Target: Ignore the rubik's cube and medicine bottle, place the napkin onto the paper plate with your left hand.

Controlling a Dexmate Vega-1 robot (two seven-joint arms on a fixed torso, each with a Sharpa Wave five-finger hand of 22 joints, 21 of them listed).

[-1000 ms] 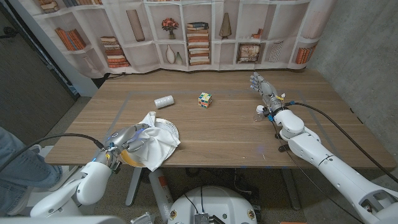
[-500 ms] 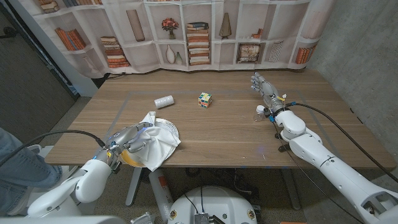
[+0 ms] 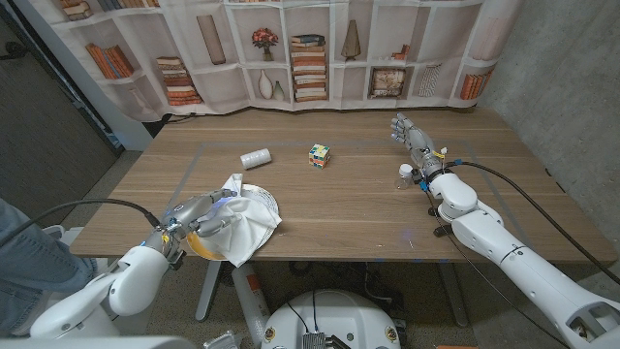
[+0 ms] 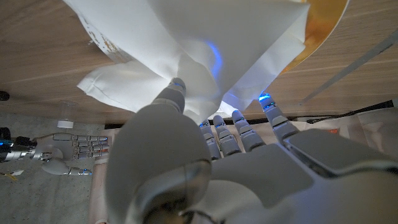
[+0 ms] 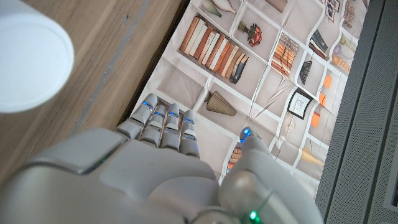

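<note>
Napkin [image 3: 244,219]: 1 white sheet, crumpled and peaked, draped over the paper plate [image 3: 268,199] at the near-left edge of the surface [image 3: 358,208]. It covers most of the plate, and 1 corner hangs past the surface edge on the plate's near side. Judged very light, limp and easily dragged; likely to slide or unfold if pulled. Best hold appears to be a pinch on a raised fold or free corner, not the flat middle.

Orientation: long axis runs nearly straight front to back, from the peak on the plate's far side to the corner on its near side.

Left hand [image 3: 201,219]: on the plate's left side, fingers [image 4: 239,130] spread against the cloth's edge. Whether any fold is pinched, I cannot tell.

Right hand [image 3: 411,135]: well apart from the plate, far right, fingers straight and released, holding nothing.
</note>
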